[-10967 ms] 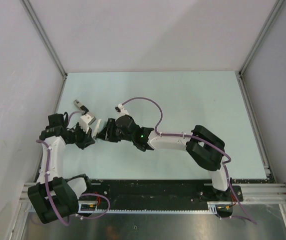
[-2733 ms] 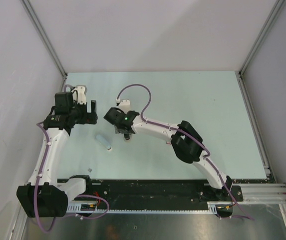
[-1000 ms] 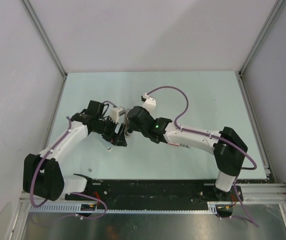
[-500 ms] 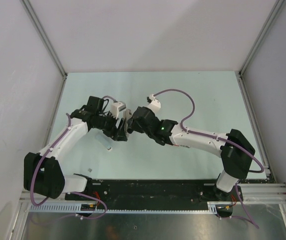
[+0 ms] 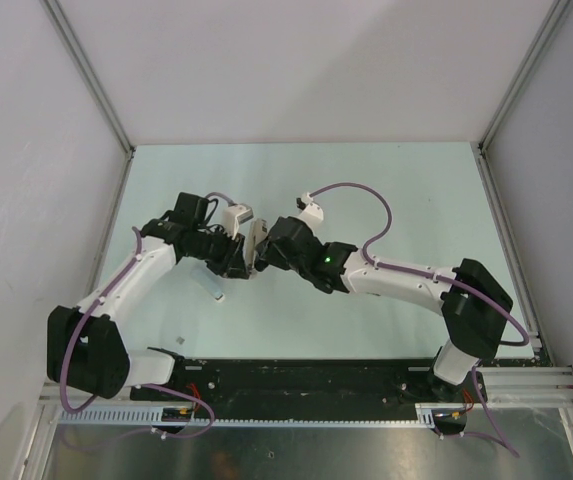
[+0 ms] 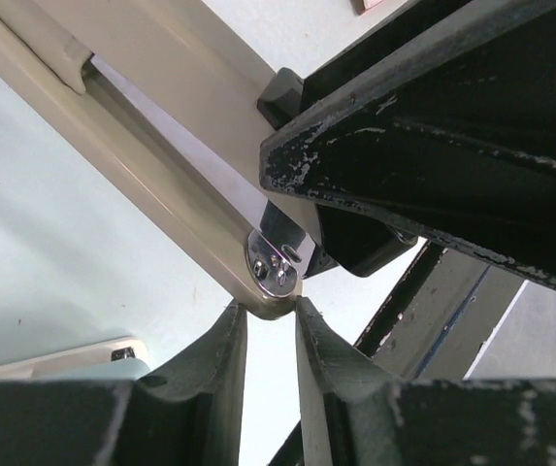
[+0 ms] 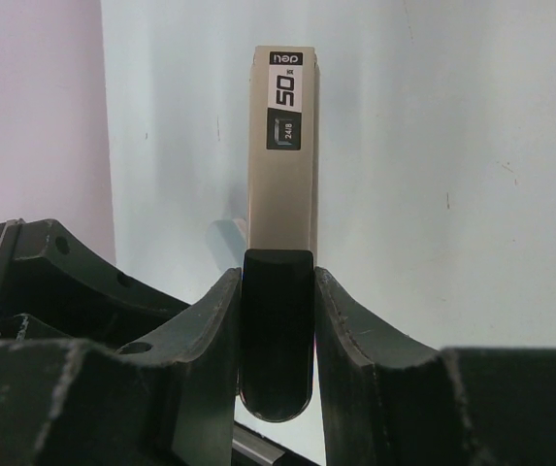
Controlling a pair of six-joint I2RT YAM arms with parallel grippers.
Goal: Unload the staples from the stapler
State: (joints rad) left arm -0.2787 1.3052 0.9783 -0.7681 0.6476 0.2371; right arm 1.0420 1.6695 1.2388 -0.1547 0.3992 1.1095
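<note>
One stapler [image 7: 282,146] is held over the table [image 5: 366,190], left of centre. Right gripper [image 7: 278,282]: fingers narrowly parted, clamped on its black end. Left gripper [image 6: 270,316]: nearly closed, tips pinching its riveted end. A pale-blue piece [image 5: 212,284] lies on the table nearby.

Pale mint-green tabletop [image 5: 396,190], matt and evenly lit, without hard shadows. Plain light-grey walls [image 5: 296,60] enclose it on the far side and both flanks, joined by slanting aluminium corner posts [image 5: 86,75]. Along the near edge run a black mounting plate [image 5: 316,378] and a slotted aluminium rail [image 5: 526,385], with brushed sheet metal [image 5: 316,455] below.
</note>
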